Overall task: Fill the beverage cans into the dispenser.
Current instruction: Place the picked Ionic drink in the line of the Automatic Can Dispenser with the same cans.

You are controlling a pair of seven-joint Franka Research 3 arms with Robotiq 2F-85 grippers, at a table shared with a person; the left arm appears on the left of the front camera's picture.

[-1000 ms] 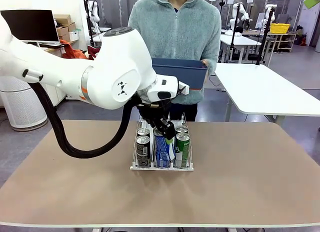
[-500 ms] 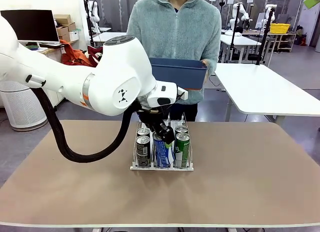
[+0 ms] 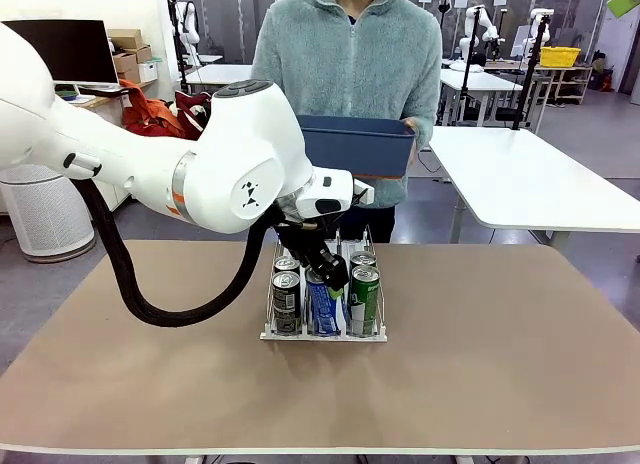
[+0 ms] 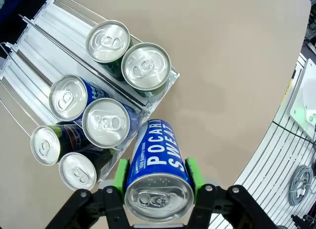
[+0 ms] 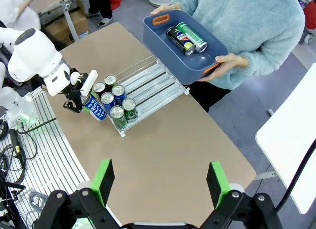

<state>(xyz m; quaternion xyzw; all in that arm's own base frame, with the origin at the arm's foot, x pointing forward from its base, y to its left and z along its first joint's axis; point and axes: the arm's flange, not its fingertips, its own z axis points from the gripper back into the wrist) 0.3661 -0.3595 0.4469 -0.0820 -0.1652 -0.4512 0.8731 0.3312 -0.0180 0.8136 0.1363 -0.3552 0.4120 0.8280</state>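
Note:
My left gripper [image 4: 156, 173] is shut on a blue drink can [image 4: 157, 166], its green pads on either side of it. The can hangs tilted just outside the low front end of the dispenser [image 4: 43, 30]. Each of the three lanes holds two cans at the front: green [image 4: 146, 66], blue [image 4: 106, 121] and dark [image 4: 45, 145]. From the front, the left gripper [image 3: 322, 267] holds the blue can [image 3: 322, 302] before the middle lane of the dispenser [image 3: 322, 336]. My right gripper [image 5: 160, 183] stands open high above the table.
A person across the table holds a blue bin [image 5: 159, 35] with both hands; a dark can [image 5: 178, 40] and a green can [image 5: 191, 36] lie in it. The upper ends of the lanes [image 5: 153, 83] are bare. My left arm's bulky elbow [image 3: 240, 159] hangs over the table's left half.
My left arm has shifted a little and the held blue can sits slightly lower at the rack's front. The person and bin have stayed put.

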